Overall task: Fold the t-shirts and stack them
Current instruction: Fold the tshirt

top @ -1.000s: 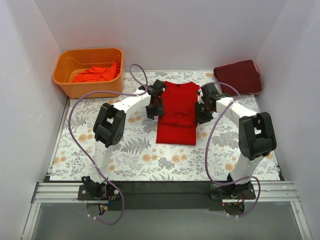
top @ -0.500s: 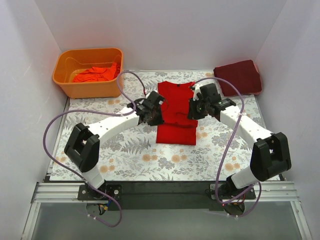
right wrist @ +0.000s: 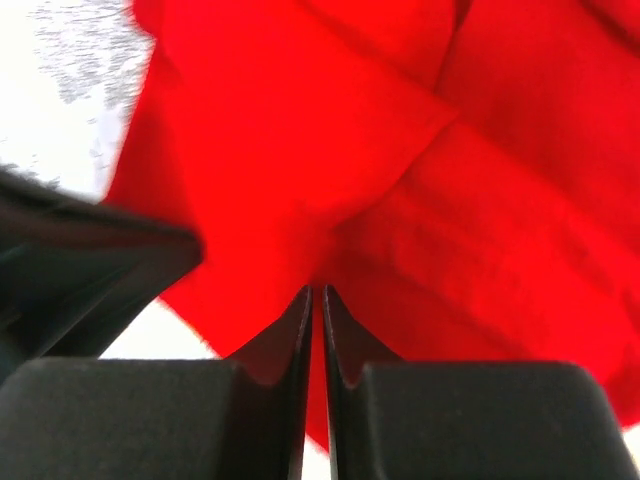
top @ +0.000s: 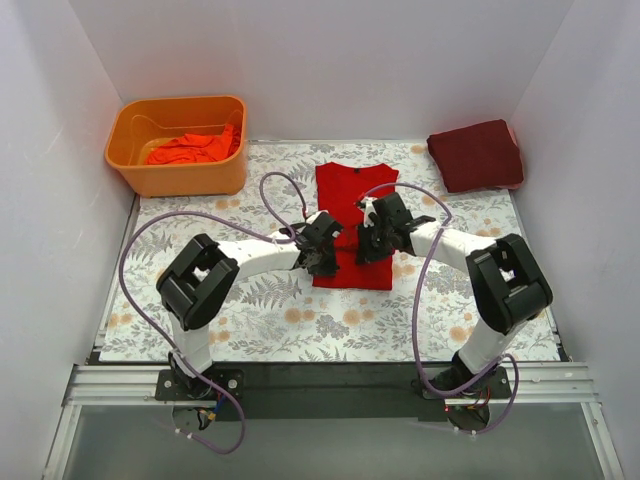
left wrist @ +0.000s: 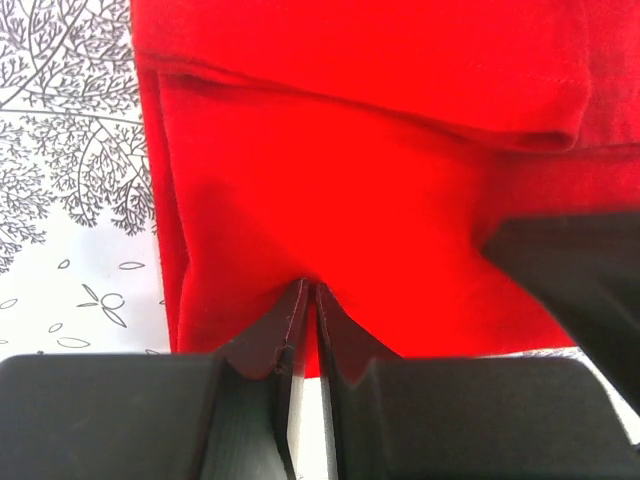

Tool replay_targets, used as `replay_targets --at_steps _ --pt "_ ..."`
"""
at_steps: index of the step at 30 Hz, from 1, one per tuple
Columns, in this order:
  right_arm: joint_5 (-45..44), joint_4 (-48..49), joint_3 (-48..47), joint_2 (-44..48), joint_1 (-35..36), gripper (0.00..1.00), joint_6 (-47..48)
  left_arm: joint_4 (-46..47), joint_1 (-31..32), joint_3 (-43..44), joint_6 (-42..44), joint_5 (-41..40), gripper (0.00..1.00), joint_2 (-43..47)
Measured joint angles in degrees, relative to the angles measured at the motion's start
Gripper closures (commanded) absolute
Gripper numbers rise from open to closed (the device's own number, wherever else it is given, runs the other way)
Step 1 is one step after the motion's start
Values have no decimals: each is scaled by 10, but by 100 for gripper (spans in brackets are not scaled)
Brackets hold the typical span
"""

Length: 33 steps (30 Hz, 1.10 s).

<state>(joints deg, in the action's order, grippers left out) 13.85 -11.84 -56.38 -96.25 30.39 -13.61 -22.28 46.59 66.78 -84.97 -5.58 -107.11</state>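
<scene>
Floral-print surface (top: 250, 300) between white walls (top: 300, 70). At far left, an orange tub (top: 135, 170) holds orange-red t-shirts (top: 190, 148) awaiting folding. Mid-surface, our left jaws and right jaws each pinch the bright red t-shirt (top: 350, 190) by its lower part, likely to straighten it. A folded maroon t-shirt (top: 478, 153) starts the stack, far right.

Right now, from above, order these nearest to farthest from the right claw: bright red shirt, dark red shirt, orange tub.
From the right claw:
1. Bright red shirt, pinched by it, middle.
2. Dark red shirt, back right.
3. Orange tub, back left.
</scene>
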Motion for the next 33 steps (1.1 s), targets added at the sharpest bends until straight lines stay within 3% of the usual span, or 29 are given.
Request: replay_targets --at_steps 7,13,18,22,27,33 --pt "-31 6 -60 -77 -10 87 21 13 1 -39 -14 3 93 30" --pt "-80 16 -214 -162 -60 86 49 -14 5 -68 -26 18 93 61" --pt "-59 40 -259 -147 -92 84 46 -42 13 -94 -45 30 90 92" --pt "16 58 -171 -68 -91 80 27 -61 15 -99 -60 30 87 117" --pt "147 108 39 75 -91 71 -30 -59 12 -99 -67 19 86 165" --pt "271 162 198 133 -96 68 -81 -31 -10 -99 -63 47 87 174"
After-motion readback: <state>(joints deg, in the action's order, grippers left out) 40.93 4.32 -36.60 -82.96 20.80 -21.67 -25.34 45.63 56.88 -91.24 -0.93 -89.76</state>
